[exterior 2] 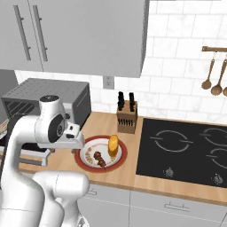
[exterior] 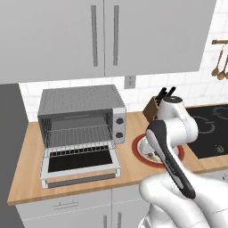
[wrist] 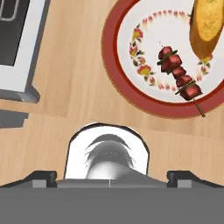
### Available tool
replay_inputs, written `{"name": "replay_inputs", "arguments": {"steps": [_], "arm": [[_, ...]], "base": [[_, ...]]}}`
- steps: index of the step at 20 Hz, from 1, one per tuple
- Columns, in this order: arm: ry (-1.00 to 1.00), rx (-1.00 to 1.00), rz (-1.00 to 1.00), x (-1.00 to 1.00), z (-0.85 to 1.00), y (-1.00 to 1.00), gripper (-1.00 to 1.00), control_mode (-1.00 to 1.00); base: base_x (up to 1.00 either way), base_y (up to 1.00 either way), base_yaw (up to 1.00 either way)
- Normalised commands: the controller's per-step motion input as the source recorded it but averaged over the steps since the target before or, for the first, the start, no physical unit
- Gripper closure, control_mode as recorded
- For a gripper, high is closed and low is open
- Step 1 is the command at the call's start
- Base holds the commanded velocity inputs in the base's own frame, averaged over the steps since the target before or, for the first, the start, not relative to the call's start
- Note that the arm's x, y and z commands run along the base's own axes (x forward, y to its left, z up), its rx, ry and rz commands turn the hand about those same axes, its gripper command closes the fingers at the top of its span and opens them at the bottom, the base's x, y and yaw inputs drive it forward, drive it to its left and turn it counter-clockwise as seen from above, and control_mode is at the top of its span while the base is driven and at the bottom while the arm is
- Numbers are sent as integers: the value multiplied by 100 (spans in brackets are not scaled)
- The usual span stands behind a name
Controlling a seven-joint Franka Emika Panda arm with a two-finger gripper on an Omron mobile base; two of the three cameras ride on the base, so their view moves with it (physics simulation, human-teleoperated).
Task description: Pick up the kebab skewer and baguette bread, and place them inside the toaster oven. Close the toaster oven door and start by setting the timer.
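The toaster oven (exterior: 82, 120) stands at the left of the counter, its wire rack showing. The toaster oven door (exterior: 80, 164) hangs dropped open, and a corner of it appears in the hand view (wrist: 17, 48). To its right a red-rimmed plate (wrist: 118, 65) carries the kebab skewer (wrist: 179, 76) and the baguette bread (wrist: 207, 24), which lie side by side and slightly apart. From the right base I see the skewer (exterior 2: 98, 157) and the loaf (exterior 2: 113, 144). My gripper (wrist: 111, 177) hovers open over the bare counter between the door and the plate, holding nothing.
A knife block (exterior 2: 127, 117) stands behind the plate against the tiled wall. A black cooktop (exterior 2: 181, 150) takes up the counter to the right. Wooden spoons (exterior 2: 213, 75) hang on the wall above it. Grey upper cabinets (exterior: 102, 35) sit over the oven.
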Motion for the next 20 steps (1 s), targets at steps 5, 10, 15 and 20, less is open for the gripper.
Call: {"name": "replay_inputs", "arguments": {"steps": [5,10,15,20], "arm": [[11,-5,-1,57,-2,-93,-100,-100],[12,0,-9,38,-32,-27,-100,-100],[3,0,-7,22,-49,-1,-100,-100],[0,-6,-1,16,-36,-26,-100,-100]], "base": [[0,0,0],[0,0,0],[0,0,0],[0,0,0]]}}
